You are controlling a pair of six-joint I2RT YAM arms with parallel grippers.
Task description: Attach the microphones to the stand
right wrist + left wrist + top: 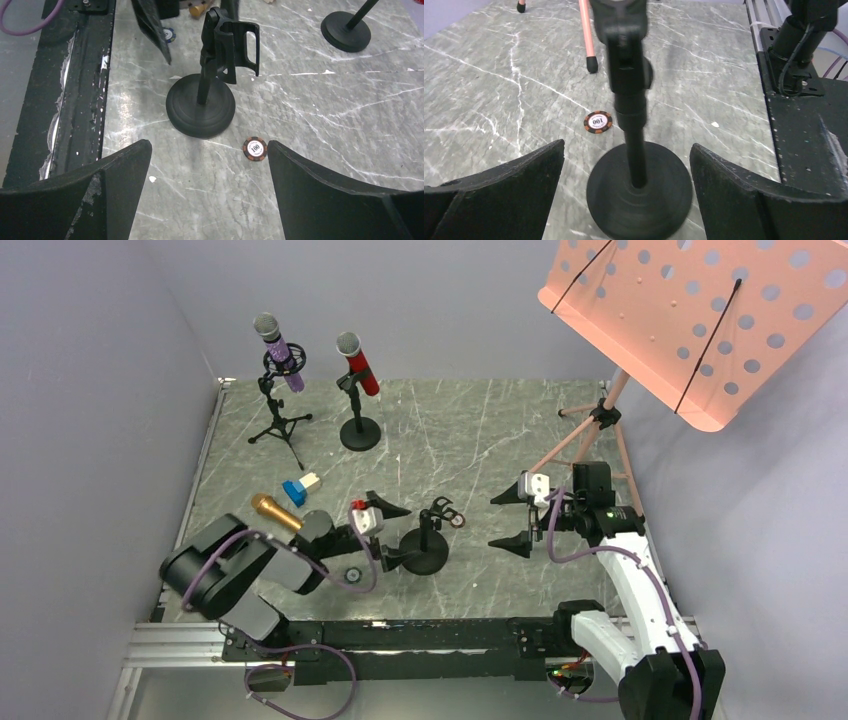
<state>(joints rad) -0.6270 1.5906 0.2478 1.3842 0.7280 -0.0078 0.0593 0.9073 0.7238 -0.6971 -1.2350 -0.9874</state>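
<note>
Gold all over, one microphone lies flat on the marble table, behind the left gripper's wrist and not ahead of its jaws. A small blue-and-white block lies just beside it.

The purple glitter microphone sits tilted in a tripod stand. The red glitter microphone sits tilted in a round-based stand. Both are well apart from either pair of jaws, toward the far side of the table.

The left jaws are spread wide and grasp nothing. They straddle a third stand: its pole rises between the two fingers, with a gap showing on each side. The black clip at the top of this stand is empty.

The right gripper faces the same stand from the opposite side. Its jaws are also released and wide, with nothing between them. The stand's round base sits ahead of the right fingers and apart from them.

A poker chip lies on the table between that base and the right jaws, close to the base. A salmon-pink music stand rises behind the right gripper.
</note>
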